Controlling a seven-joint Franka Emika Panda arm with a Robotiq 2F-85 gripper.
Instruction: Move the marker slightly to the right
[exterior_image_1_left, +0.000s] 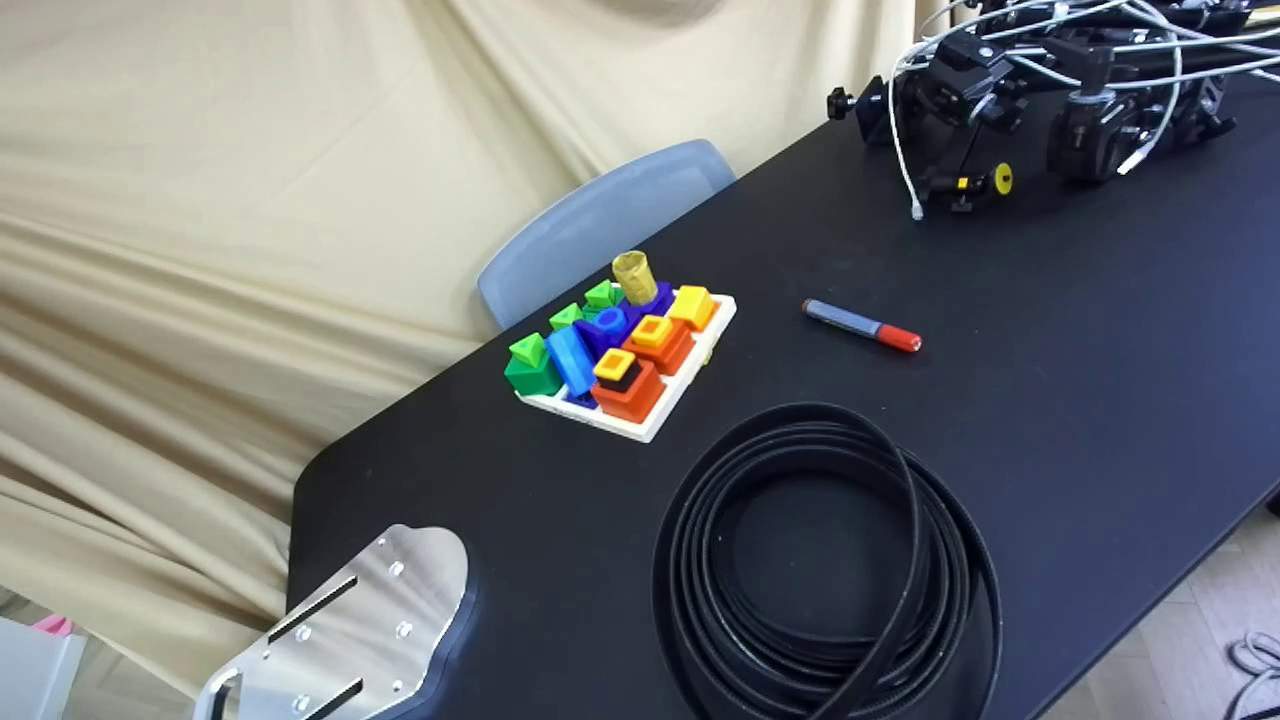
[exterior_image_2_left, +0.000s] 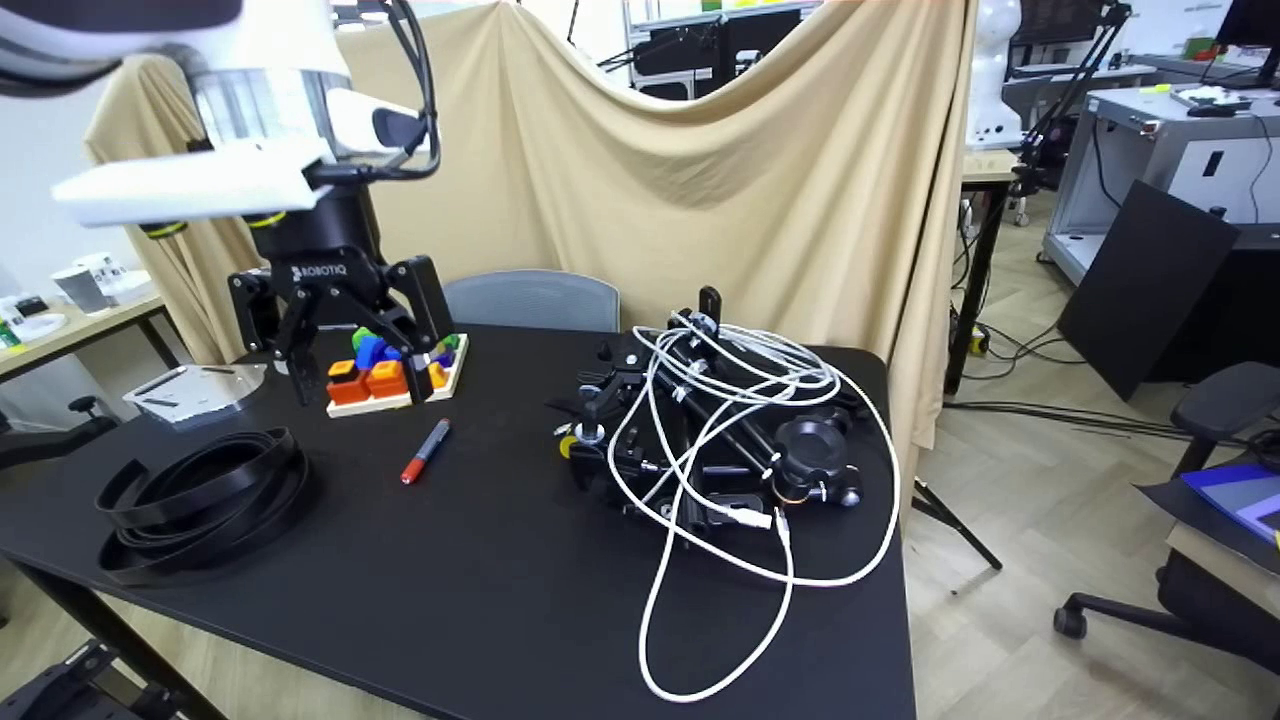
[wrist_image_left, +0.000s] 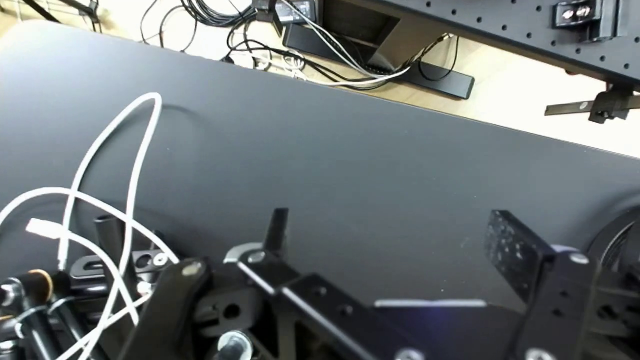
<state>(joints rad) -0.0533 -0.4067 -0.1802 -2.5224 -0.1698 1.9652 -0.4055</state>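
My gripper (wrist_image_left: 391, 229) hangs spread, empty; the red-capped marker (exterior_image_1_left: 858, 325) lies on the tabletop (exterior_image_1_left: 1060, 350) near the shape-sorting board (exterior_image_1_left: 678, 380). My wrist view misses the marker — descending blind, I could knock it rolling.

Robotics lab: arm (exterior_image_2_left: 265, 105), cables (wrist_image_left: 129, 218)

The table (exterior_image_1_left: 1060, 400) is black with rounded corners. A marker (exterior_image_1_left: 860, 324) lies flat near a board (exterior_image_1_left: 678, 379). A black coil (exterior_image_1_left: 690, 545) rests near both. A metal plate (exterior_image_1_left: 360, 608) sits at one end. Black hardware (exterior_image_2_left: 812, 450) occupies the opposite end; white cables (exterior_image_2_left: 748, 518) cross it and loop onto the table.
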